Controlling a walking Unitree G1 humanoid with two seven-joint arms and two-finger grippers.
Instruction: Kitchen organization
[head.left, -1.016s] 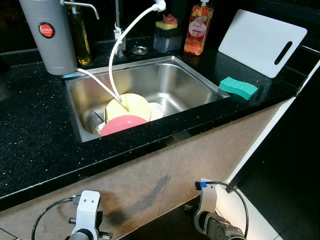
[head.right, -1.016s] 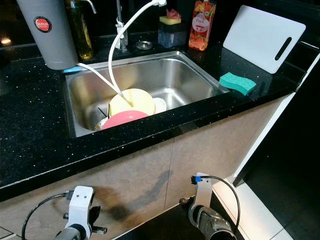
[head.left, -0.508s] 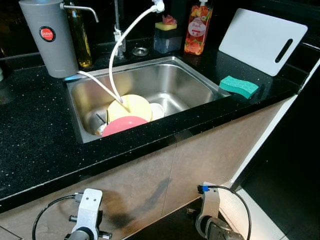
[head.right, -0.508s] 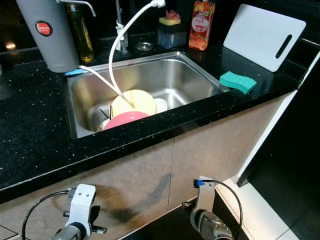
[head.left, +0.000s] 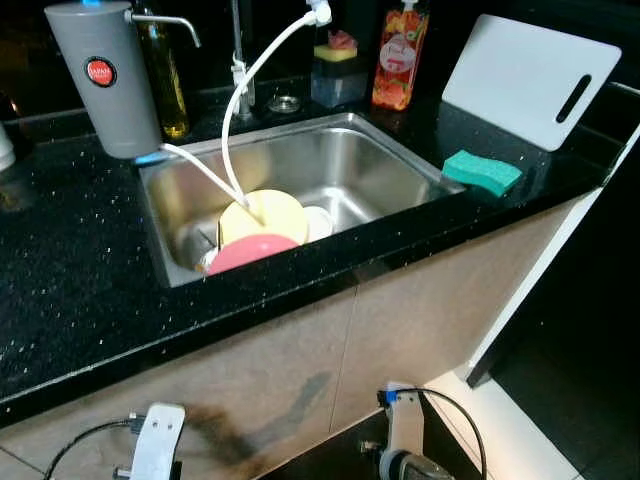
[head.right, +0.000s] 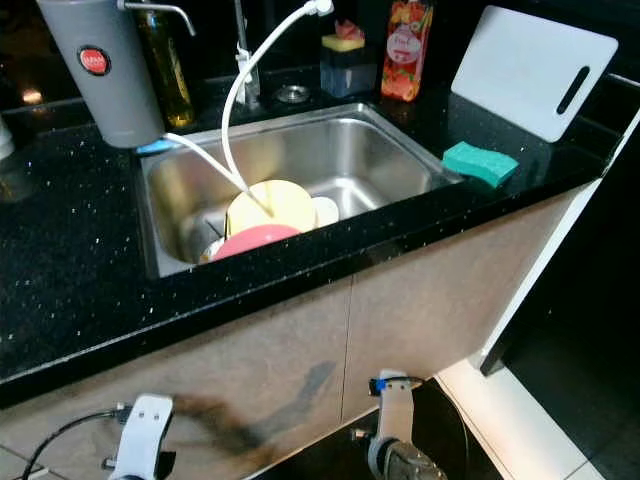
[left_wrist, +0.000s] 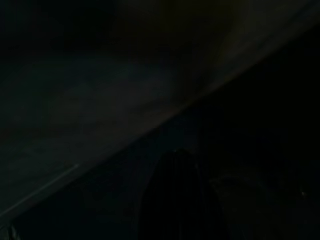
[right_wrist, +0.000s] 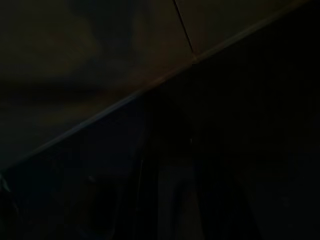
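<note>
A steel sink (head.left: 375, 160) is set in the black speckled counter (head.left: 70, 290). In it a yellow plate (head.left: 265, 213) stands behind a pink plate (head.left: 248, 253), with a small white dish (head.left: 318, 222) beside them. A white hose (head.left: 240, 105) curves down from the tap onto the yellow plate. A green sponge (head.left: 483, 172) lies on the counter right of the sink. My left arm (head.left: 155, 455) and right arm (head.left: 400, 440) hang idle below the counter, in front of the beige cabinet. Both wrist views are very dark.
A grey water filter (head.left: 105, 75) and an oil bottle (head.left: 168, 75) stand at the back left. A sponge holder (head.left: 336, 75) and a soap bottle (head.left: 395, 60) stand behind the sink. A white cutting board (head.left: 525, 75) leans at the back right. Light floor (head.left: 500, 430) shows at lower right.
The whole picture has shifted a little, so the camera moved. Both wrists now sit lower in the picture. Nothing in the sink or on the counter has moved.
</note>
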